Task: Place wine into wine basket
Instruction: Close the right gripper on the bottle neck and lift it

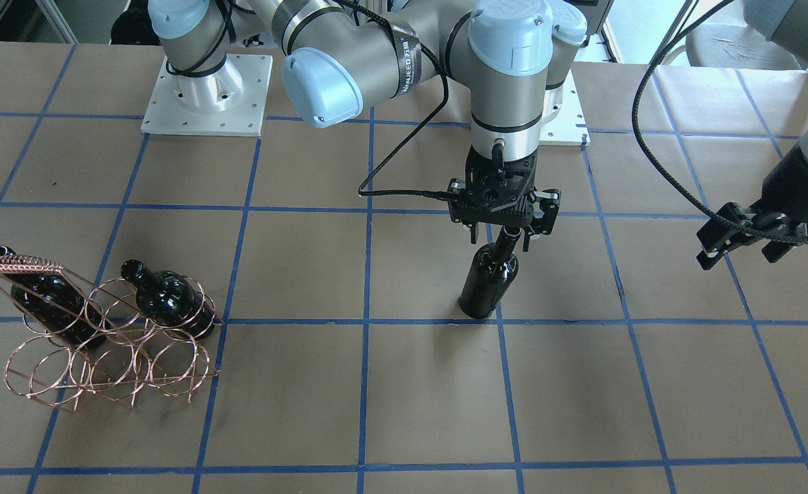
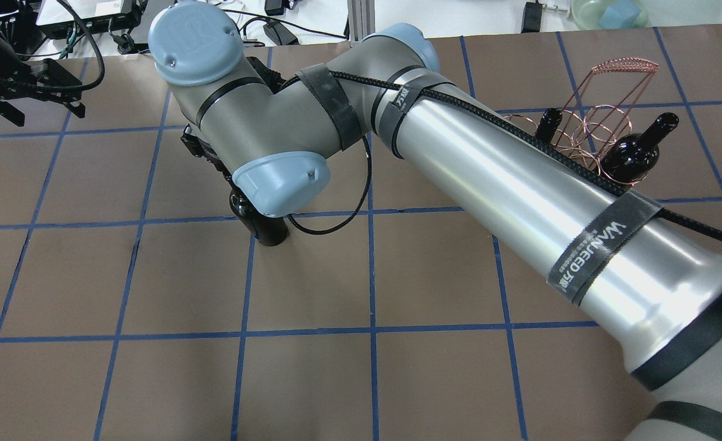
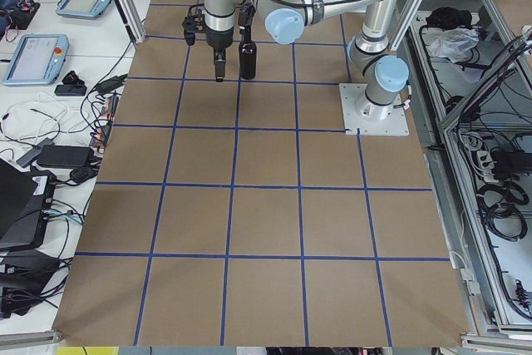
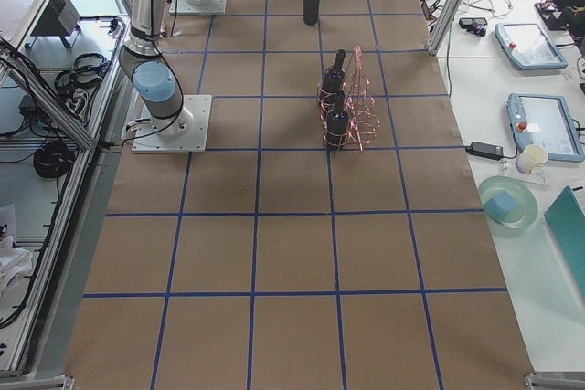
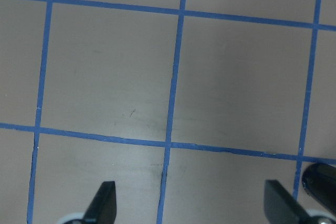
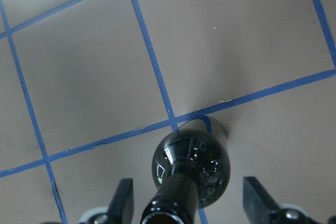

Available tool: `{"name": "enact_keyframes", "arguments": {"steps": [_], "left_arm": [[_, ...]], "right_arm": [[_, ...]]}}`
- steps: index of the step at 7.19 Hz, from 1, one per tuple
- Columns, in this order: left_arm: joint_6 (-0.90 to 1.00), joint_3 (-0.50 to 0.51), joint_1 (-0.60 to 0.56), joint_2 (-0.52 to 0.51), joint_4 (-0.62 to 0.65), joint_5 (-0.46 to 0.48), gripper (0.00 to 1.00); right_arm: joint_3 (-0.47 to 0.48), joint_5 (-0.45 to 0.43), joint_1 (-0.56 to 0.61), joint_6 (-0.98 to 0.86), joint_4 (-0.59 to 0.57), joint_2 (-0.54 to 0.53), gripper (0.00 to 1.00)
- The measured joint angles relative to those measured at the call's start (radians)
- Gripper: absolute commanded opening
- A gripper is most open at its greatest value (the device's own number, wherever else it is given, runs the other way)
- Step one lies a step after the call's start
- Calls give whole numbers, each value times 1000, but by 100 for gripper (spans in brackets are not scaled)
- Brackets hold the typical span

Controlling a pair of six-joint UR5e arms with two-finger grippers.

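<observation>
A black wine bottle (image 1: 488, 278) stands upright on the table near the middle; it also shows in the overhead view (image 2: 269, 229) and the right wrist view (image 6: 190, 163). My right gripper (image 1: 503, 240) hangs over it, open, with a finger on each side of the neck and a gap on both sides, as the right wrist view (image 6: 191, 200) shows. My left gripper (image 1: 737, 254) is open and empty, held high off to the side (image 5: 194, 203). The copper wire wine basket (image 1: 102, 357) stands far from both grippers (image 2: 588, 122).
Two more black bottles (image 1: 47, 302) (image 1: 167, 298) lie in the basket's upper rings. The table is brown paper with a blue tape grid. The arm bases (image 1: 205, 96) stand at the robot's edge. Tablets and cables lie on side benches (image 4: 539, 125).
</observation>
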Motion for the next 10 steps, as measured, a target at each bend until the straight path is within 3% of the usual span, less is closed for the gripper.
{"name": "enact_keyframes", "arguments": {"steps": [3,5,10], "left_arm": [[-8,-2,1,0,-2,0,100],[-5,-3,2,0,-2,1,100],[-6,-3,2,-1,-2,1,100]], "right_arm": [[1,28,0,18,-11,5,62],[2,31,0,19,-12,7,50],[7,30,0,4,-12,15,36]]}}
